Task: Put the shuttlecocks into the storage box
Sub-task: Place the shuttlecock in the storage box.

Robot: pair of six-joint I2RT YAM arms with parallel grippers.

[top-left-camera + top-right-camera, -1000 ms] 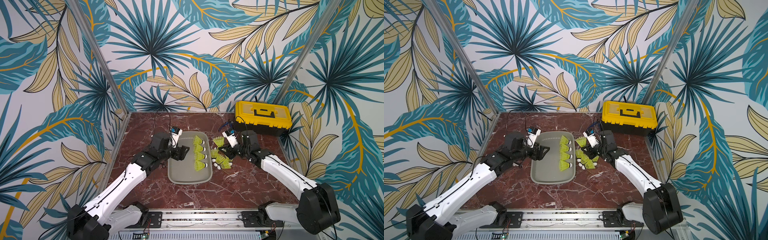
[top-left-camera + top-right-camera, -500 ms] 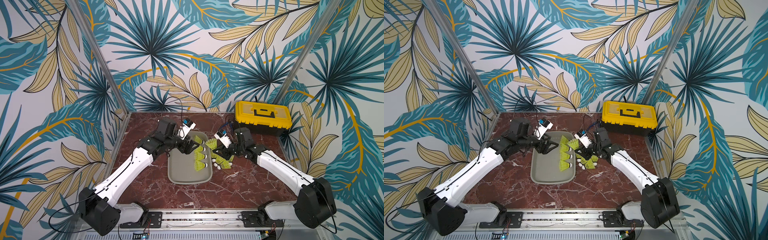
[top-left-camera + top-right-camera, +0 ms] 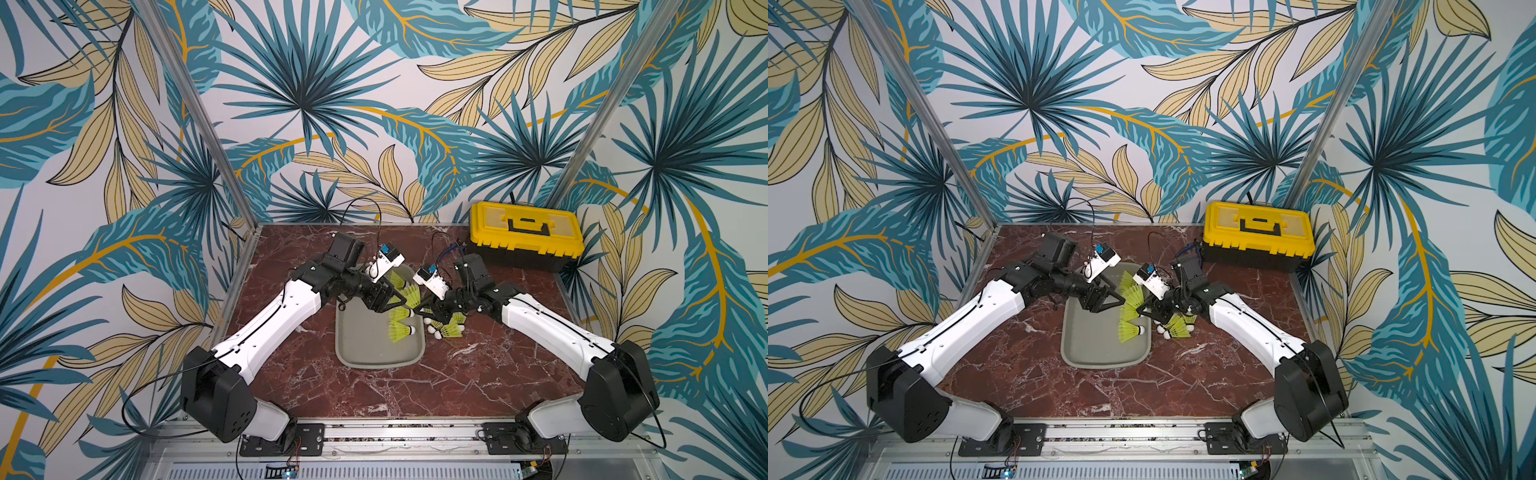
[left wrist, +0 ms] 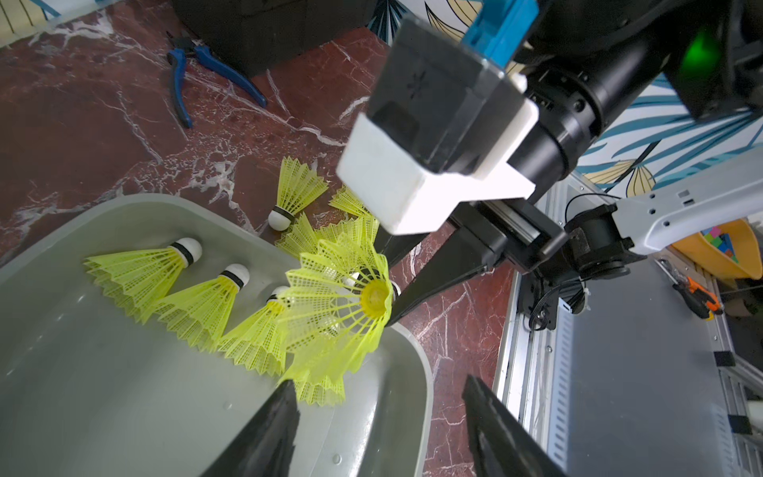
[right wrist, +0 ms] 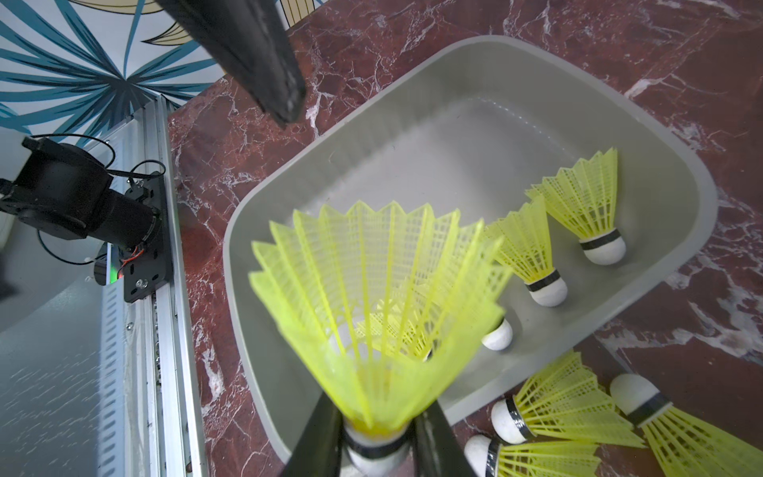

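While the right pincer (image 5: 377, 437) is pinching one neon yellow-green plastic shuttlecock (image 5: 371, 297) over the shallow grey-beige storage box (image 5: 475, 45), others are lying inside it and on the red marbled bench (image 5: 660, 62); the left pincer (image 4: 380, 386) is gaping, empty.

My two head cameras sit high above my base at six o'clock, side by side, looking steeply down over the whole table (image 3: 374, 390) from afar. My left wrist camera peers close toward four o'clock, my right toward eight; both share the storage box (image 4: 103, 392) and the raised shuttlecock (image 4: 330, 314) from opposite sides.
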